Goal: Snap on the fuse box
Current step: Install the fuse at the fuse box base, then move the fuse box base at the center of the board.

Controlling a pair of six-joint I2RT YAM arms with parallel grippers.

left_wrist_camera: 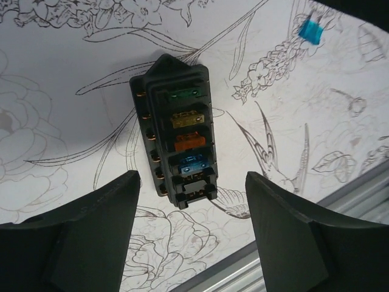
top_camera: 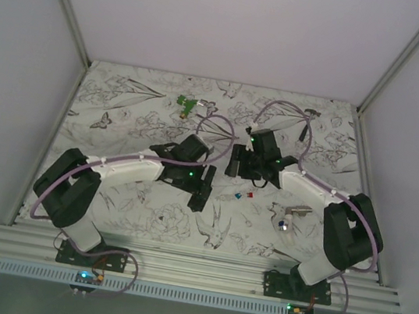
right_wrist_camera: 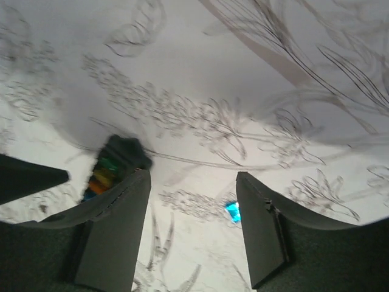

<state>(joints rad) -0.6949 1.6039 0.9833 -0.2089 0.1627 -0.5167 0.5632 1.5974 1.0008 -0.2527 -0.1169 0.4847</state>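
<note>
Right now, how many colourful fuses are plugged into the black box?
4, in a row down the fuse box in the left wrist view: green at the top, then yellow, orange, blue. The bottom slot looks empty.

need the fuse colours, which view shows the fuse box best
Left wrist: the fuse box is whole and sharp, fuses visible. Top external shows a small dark block; right wrist, a blurred, half-hidden part.

Robotics lab, enclosed test cell. Plain white walls box in the bench (floral line-drawing cover). Aluminium rails along near edge; two cabled arms bolted there: left arm, right arm.
</note>
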